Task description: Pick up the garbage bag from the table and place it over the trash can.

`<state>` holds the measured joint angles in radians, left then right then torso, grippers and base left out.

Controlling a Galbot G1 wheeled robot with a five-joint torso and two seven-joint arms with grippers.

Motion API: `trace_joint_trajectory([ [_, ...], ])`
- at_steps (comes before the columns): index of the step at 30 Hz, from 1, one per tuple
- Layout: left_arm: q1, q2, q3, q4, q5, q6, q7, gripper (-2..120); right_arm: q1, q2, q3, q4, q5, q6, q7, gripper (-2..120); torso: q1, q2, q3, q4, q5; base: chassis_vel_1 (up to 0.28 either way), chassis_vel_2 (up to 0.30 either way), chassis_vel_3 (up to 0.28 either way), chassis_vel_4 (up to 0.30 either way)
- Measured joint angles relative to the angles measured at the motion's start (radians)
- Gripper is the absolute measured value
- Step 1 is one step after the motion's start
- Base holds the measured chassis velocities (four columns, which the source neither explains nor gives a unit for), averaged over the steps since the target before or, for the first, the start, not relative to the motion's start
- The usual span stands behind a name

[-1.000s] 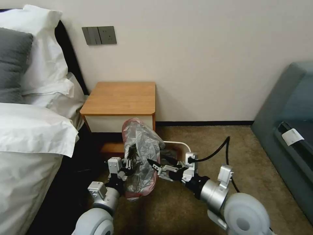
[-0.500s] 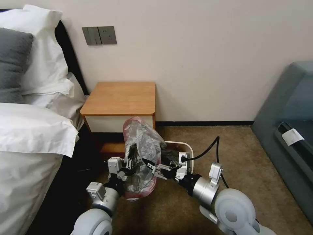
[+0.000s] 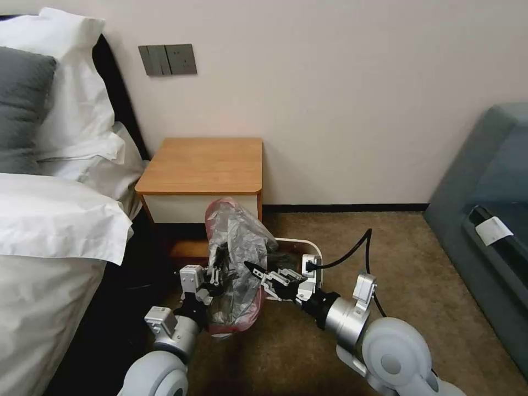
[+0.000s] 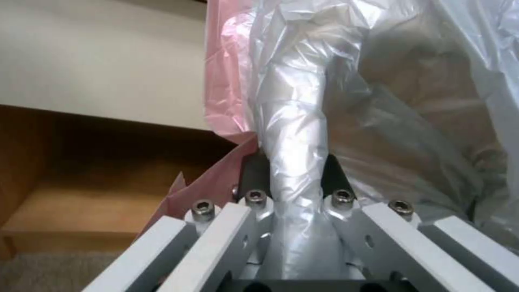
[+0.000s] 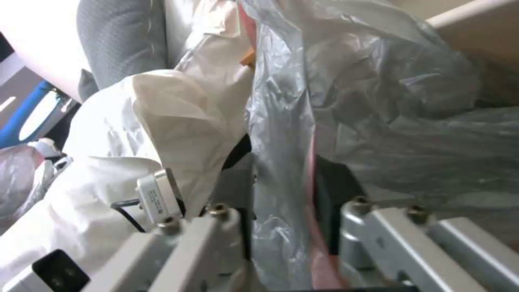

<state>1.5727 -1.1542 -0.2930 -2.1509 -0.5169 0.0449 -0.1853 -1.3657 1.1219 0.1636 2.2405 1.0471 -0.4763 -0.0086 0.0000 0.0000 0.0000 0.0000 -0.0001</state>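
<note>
The garbage bag (image 3: 237,250), crinkly grey plastic with a pinkish-red rim, hangs upright in front of the table (image 3: 203,165), held by my left gripper. My left gripper (image 3: 218,270) is at the bag's left side, shut on a bunched fold (image 4: 294,178) of the bag. At the bag's right side my right gripper (image 3: 257,273) is closing on a fold of the bag with its red rim (image 5: 281,182) between its fingers. The cream trash can (image 3: 309,246) stands on the carpet just right of the bag, mostly hidden behind the bag and the right gripper; its rim (image 5: 470,16) shows beyond the plastic.
A bed with white bedding (image 3: 49,220) lies close on the left. The table's lower shelf (image 4: 81,194) is behind the bag. A grey-blue sofa (image 3: 484,209) stands to the right. A black cable (image 3: 357,253) loops above the right wrist. Open carpet (image 3: 429,275) lies on the right.
My right arm has swung left and brought its gripper up against the bag's right side. The bag has shifted slightly. The left gripper has stayed in place with the bag in it.
</note>
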Motion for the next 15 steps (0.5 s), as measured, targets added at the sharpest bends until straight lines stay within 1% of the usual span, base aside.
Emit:
trace_joint_trajectory([
  [1, 0.000, 0.000, 0.000, 0.000, 0.000, 0.000, 0.000, 5, 0.000, 0.000, 0.000, 0.000, 0.000, 0.000, 0.000, 22, 0.000, 0.000, 0.000, 0.0000, 0.0000, 0.000, 0.000, 0.000, 0.000],
  [4, 0.000, -0.002, -0.001, 0.006, 0.000, 0.000, 0.000, 5, -0.007, 0.001, 0.007, 0.007, -0.001, 0.002, 0.000, 7, 0.000, 0.000, 0.000, 0.0001, 0.0001, 0.000, 0.000, 0.000, 0.000],
  [5, 0.000, -0.002, -0.001, 0.006, 0.000, 0.000, 0.000, 5, -0.007, 0.001, 0.007, 0.007, -0.001, 0.002, 0.000, 7, 0.000, 0.000, 0.000, 0.0001, 0.0001, 0.000, 0.000, 0.000, 0.000],
  [6, 0.000, -0.004, -0.002, 0.009, 0.000, 0.000, 0.000, 5, -0.012, 0.002, 0.012, 0.012, -0.001, 0.002, 0.000, 0, 0.000, 0.000, 0.000, 0.0001, 0.0001, 0.000, 0.000, 0.000, 0.000],
  [15, 0.000, -0.018, -0.002, 0.020, 0.009, 0.000, -0.003, 5, -0.042, -0.003, 0.056, 0.047, -0.002, 0.005, 0.000, 0, 0.000, 0.000, 0.000, 0.0000, 0.0001, 0.000, 0.000, 0.000, 0.000],
])
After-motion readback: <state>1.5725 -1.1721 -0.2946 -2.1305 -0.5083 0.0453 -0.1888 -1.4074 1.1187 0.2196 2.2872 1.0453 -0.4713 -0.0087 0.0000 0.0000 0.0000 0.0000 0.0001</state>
